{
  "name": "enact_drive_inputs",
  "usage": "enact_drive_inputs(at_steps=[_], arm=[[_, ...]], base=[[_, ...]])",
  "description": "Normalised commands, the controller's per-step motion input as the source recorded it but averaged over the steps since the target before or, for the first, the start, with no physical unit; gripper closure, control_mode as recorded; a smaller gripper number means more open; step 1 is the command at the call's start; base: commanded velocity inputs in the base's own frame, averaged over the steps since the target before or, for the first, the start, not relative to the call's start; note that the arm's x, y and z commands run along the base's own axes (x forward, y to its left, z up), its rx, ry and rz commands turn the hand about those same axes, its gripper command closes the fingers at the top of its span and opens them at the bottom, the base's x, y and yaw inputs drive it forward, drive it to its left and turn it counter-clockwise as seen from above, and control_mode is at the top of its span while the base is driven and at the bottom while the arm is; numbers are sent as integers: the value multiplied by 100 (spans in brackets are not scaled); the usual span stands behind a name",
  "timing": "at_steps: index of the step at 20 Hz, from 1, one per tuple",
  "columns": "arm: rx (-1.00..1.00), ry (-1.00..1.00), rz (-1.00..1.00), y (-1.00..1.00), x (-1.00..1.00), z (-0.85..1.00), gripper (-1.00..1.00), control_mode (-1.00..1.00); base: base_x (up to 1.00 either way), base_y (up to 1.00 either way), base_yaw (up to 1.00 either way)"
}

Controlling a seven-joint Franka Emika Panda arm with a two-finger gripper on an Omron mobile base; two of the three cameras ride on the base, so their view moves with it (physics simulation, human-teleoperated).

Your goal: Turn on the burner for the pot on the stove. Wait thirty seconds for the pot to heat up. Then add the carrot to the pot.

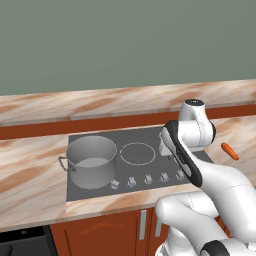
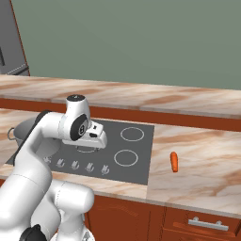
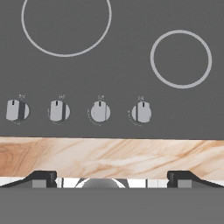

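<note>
The grey pot (image 1: 91,161) stands on the left ring of the dark stove (image 1: 150,136), with the row of silver knobs (image 1: 148,179) along the stove's front edge. The orange carrot (image 1: 229,151) lies on the marble counter to the right of the stove, also seen as the carrot (image 2: 174,161) in the right base view. My gripper (image 3: 111,178) hangs open above the middle of the stove, fingers pointing down, nothing between them. In the hand view several knobs (image 3: 100,111) sit in a row below two white rings (image 3: 181,59). My arm hides most of the pot (image 2: 18,132) in the right base view.
Marble counter (image 1: 30,175) runs on both sides of the stove, with a raised marble ledge (image 1: 100,102) and a green wall behind. Wooden cabinet fronts with silver handles (image 2: 207,224) sit below the counter. A dark appliance (image 2: 10,37) stands at the far left.
</note>
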Motion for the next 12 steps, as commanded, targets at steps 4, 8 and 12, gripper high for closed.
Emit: enact_drive_inputs(at_steps=[4, 8, 12], arm=[[0, 0, 0, 0, 0, 0, -100, -100], [0, 0, 0, 0, 0, 0, -100, -100], [0, 0, 0, 0, 0, 0, -100, -100]], base=[[0, 0, 0], [0, 0, 0], [0, 0, 0]])
